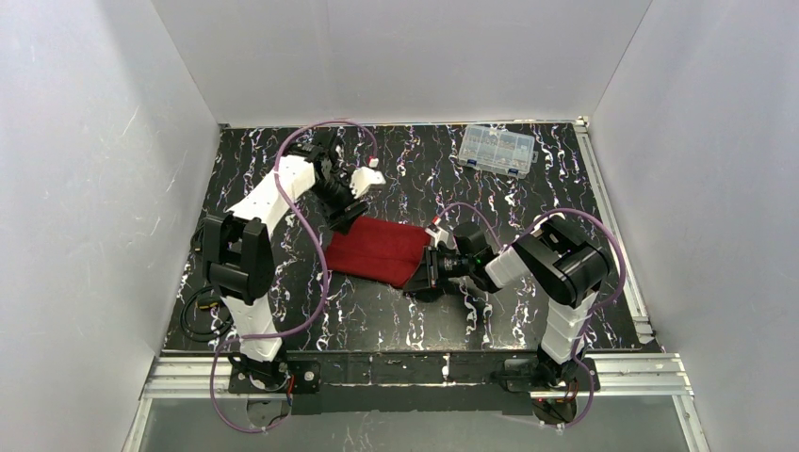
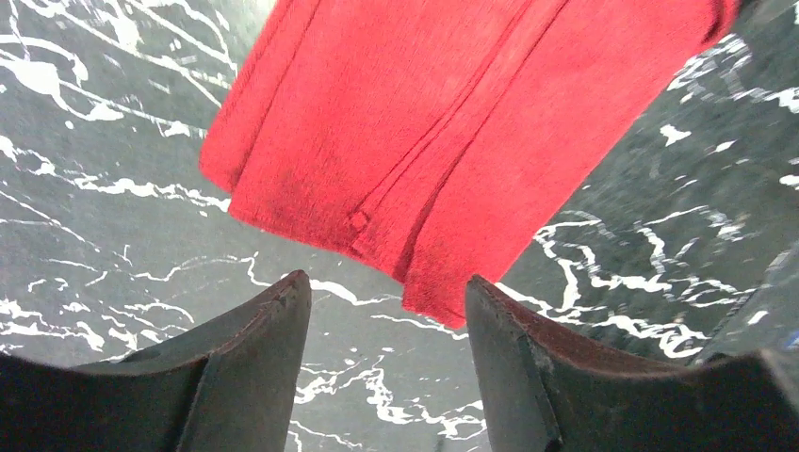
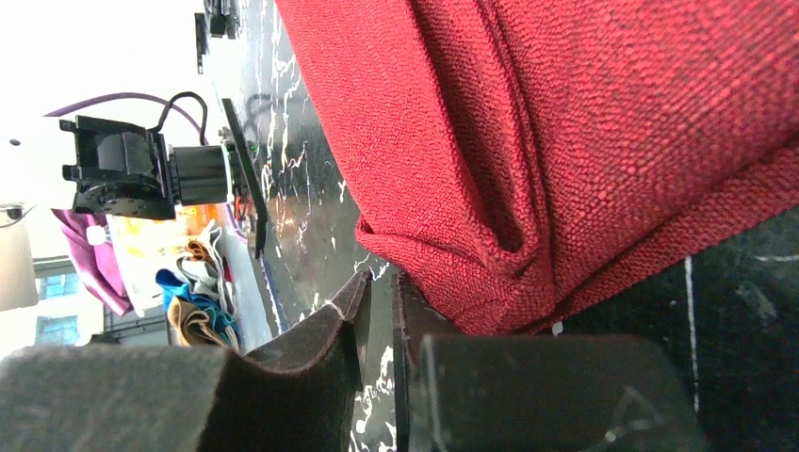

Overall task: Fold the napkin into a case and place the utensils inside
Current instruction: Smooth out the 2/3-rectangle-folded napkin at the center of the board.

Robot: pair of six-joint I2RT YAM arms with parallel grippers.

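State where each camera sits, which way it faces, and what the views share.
Top external: above and behind the bases, looking down at the table; both arms, left gripper and right gripper show.
Left wrist: on the left arm, facing down past its open fingers at one napkin end.
Right wrist: low, rolled sideways, looking along the table past its fingers at the napkin close up.
Shared: all three show the red napkin.

The folded napkin [image 1: 382,250] lies mid-worktop [image 1: 377,320]; a box [image 1: 497,151] sits near the far right corner.
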